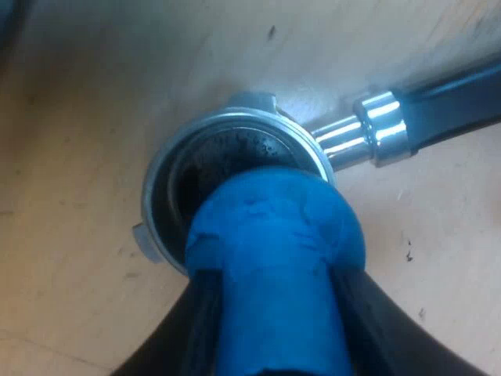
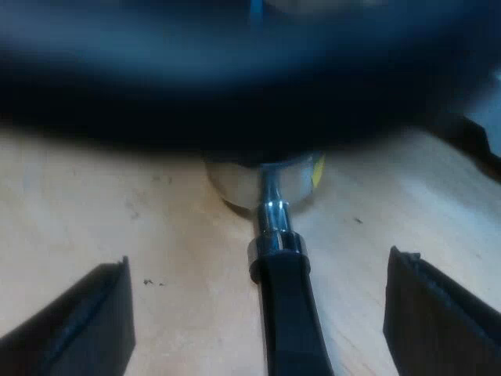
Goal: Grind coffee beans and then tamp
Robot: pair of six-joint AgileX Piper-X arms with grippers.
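A blue tamper (image 1: 275, 258) is held between my left gripper's black fingers (image 1: 200, 329), its head above the rim of the metal holder's basket (image 1: 227, 157), which holds dark coffee grounds. The holder lies on a light wooden table (image 1: 78, 117); its chrome neck (image 1: 376, 129) leads to the dark handle (image 1: 462, 98). In the right wrist view the same holder's bowl (image 2: 258, 182) and dark handle (image 2: 290, 313) run between my right gripper's (image 2: 258, 313) wide-apart fingers (image 2: 86, 321), which do not touch the handle. A large dark blurred shape (image 2: 235, 78) hangs over the bowl.
A few dark coffee specks (image 1: 407, 251) lie on the wood near the holder. A yellow patch (image 2: 318, 168) shows at the bowl's side. Bare wooden table surrounds the holder.
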